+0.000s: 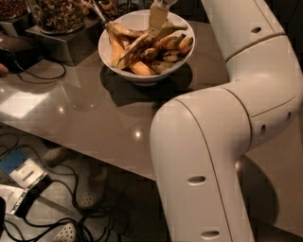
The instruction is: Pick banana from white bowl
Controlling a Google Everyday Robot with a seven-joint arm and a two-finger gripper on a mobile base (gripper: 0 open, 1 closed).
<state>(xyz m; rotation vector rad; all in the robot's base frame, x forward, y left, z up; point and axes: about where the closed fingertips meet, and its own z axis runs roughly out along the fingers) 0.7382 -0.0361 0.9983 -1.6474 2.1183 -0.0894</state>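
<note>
The white bowl [110,56] stands on the grey-brown table at the top centre, filled with several bananas. The banana [138,46], long, nearly straight and streaked brown-black, lies diagonally across the pile from lower left to upper right. Short orange-yellow bananas [180,43] lie to its right. My gripper [157,19] hangs down from the top edge over the middle of the bowl. Its beige tip is right at the upper part of the long banana, and I cannot tell whether it touches. My white arm [222,142] fills the right side of the view.
A glass jar of brown snacks [57,14] stands on a dark stand at the top left, with a black cable [42,75] on the table beside it. The table's front edge [71,144] runs diagonally. Cables, a shoe [90,198] and papers lie on the floor below.
</note>
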